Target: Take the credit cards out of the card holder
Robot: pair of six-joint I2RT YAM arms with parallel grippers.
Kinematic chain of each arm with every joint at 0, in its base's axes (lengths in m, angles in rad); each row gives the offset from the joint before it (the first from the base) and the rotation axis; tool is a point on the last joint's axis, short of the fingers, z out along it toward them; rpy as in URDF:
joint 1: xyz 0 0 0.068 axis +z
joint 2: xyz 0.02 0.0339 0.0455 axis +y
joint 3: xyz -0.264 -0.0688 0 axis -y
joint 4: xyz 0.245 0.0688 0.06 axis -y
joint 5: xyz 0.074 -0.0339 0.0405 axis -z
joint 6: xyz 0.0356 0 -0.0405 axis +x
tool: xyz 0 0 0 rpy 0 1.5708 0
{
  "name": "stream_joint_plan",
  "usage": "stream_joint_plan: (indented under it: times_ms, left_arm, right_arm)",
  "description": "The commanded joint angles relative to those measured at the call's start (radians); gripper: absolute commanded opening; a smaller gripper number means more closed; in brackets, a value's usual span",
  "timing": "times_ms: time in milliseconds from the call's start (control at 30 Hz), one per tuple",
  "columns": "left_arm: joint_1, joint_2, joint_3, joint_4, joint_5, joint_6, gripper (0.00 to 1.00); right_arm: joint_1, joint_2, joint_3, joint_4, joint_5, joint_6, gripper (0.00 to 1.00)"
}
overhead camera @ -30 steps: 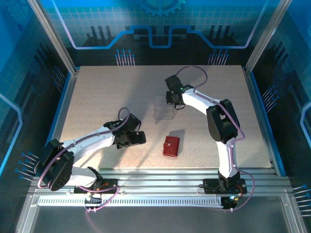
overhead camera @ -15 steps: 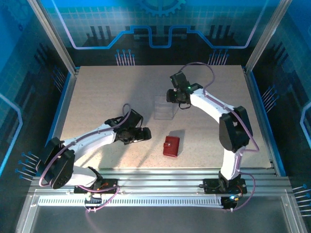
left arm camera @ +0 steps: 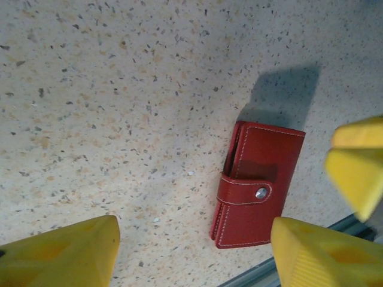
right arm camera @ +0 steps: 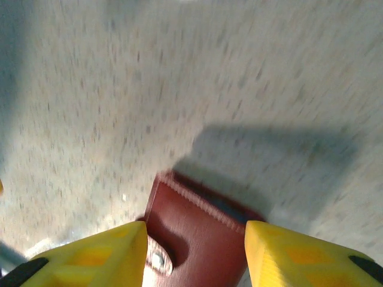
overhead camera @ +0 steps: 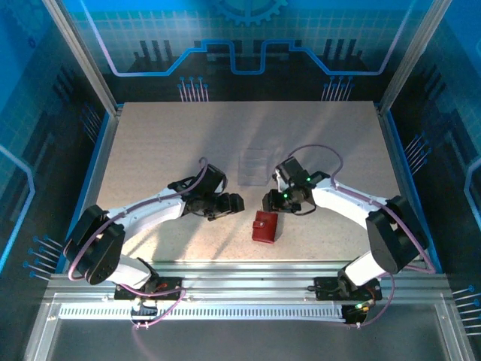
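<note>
Now left pincer [overhead camera: 234, 203] and right pincer [overhead camera: 268, 201] have neared card holder [overhead camera: 264, 227].

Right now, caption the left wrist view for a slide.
Closed red card holder, tab snapped, lies flat on the speckled table ahead of the open left hand.

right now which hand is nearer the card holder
Right. Right hand hangs by the far end of the card holder; left hand is off to its left.
</note>
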Motion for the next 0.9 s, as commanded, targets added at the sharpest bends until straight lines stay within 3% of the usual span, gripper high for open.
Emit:
stream_joint_plan:
  times_ms: [0, 200, 333, 533, 867]
  left_arm:
    - [-0.022, 0.02, 0.006, 0.038, 0.051, -0.034, 0.65]
    - [-0.155, 0.101, 0.142, -0.106, -0.086, -0.003, 0.6]
    - [-0.229, 0.19, 0.286, -0.226, -0.175, 0.019, 0.55]
    - [-0.266, 0.295, 0.402, -0.283, -0.186, 0.021, 0.44]
    - [-0.292, 0.434, 0.491, -0.366, -0.198, 0.044, 0.37]
  right_arm:
    - [0.023, -0.033, -0.068, 0.064, -0.049, 0.055, 0.44]
    - [0.021, -0.102, -0.129, 0.066, -0.008, 0.078, 0.37]
    - [-0.005, -0.123, -0.165, 0.078, -0.048, 0.084, 0.32]
    - [-0.07, -0.166, -0.262, 0.169, -0.125, 0.125, 0.23]
    - [-0.19, -0.168, -0.339, 0.276, -0.297, 0.144, 0.26]
